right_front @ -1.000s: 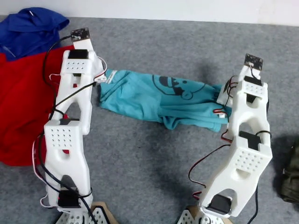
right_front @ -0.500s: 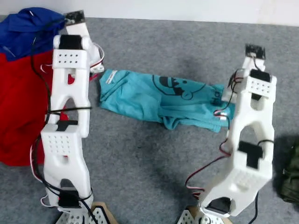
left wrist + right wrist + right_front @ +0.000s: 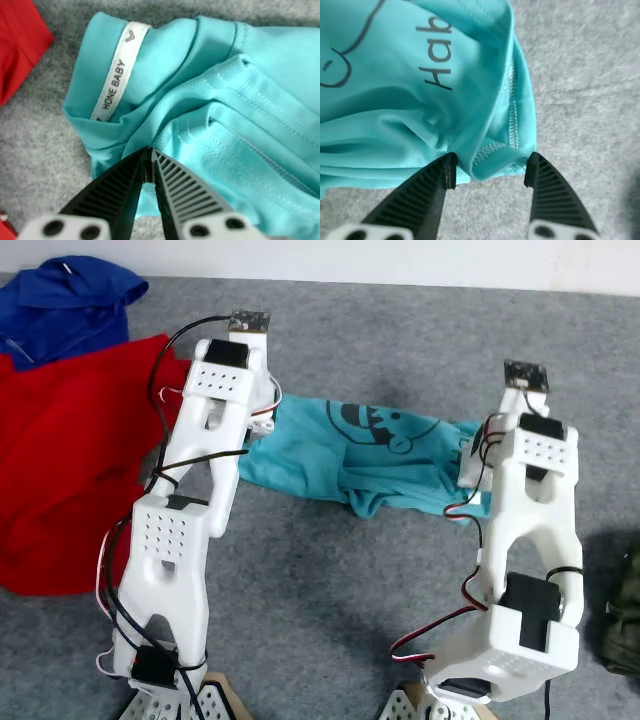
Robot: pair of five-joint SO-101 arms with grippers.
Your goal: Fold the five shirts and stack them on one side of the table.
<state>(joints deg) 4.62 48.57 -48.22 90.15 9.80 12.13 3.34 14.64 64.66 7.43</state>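
Observation:
A teal shirt point(image 3: 380, 455) with a dark print lies crumpled across the middle of the grey table point(image 3: 320, 570). My left gripper point(image 3: 148, 152) is shut, and its tips rest on folds of the teal shirt point(image 3: 240, 100) just past the labelled collar point(image 3: 117, 70). I see no cloth between the fingers. In the high view the left gripper point(image 3: 263, 420) sits over the shirt's collar end. My right gripper point(image 3: 490, 167) is open and straddles the hem corner of the teal shirt point(image 3: 420, 100), at the shirt's other end point(image 3: 470, 468).
A red shirt point(image 3: 70, 470) is spread at the left, and a blue shirt point(image 3: 65, 300) is bunched at the back left corner. A dark green garment point(image 3: 625, 610) shows at the right edge. Bare carpet lies in front of the teal shirt.
The left arm lifted away from the red shirt's edge and swung right over the teal shirt's collar end. The right arm leaned slightly left, staying at the hem.

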